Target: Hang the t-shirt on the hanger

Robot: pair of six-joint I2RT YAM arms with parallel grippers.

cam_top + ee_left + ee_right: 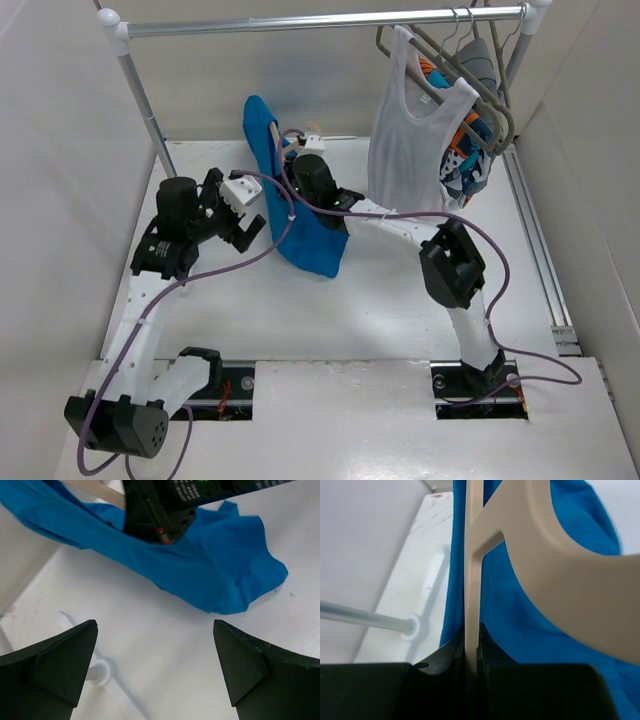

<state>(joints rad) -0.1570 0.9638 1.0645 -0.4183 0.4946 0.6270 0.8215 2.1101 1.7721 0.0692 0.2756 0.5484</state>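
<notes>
Now, right gripper (471, 655): clamped on the hanger (560, 580), at its thin bar.
left gripper (155, 630): 2 fingers wide apart, empty.
t-shirt (300, 235): draped over hanger, lower end on table (380, 320).

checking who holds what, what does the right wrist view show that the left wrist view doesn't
Only the right wrist view: the right gripper shut on the hanger, seen close up.
Only the left wrist view: the left gripper open and empty above the table, with the t-shirt trailing onto that surface.
Both: the blue t-shirt, plus the hanger, which is only a beige sliver in the left wrist view.
</notes>
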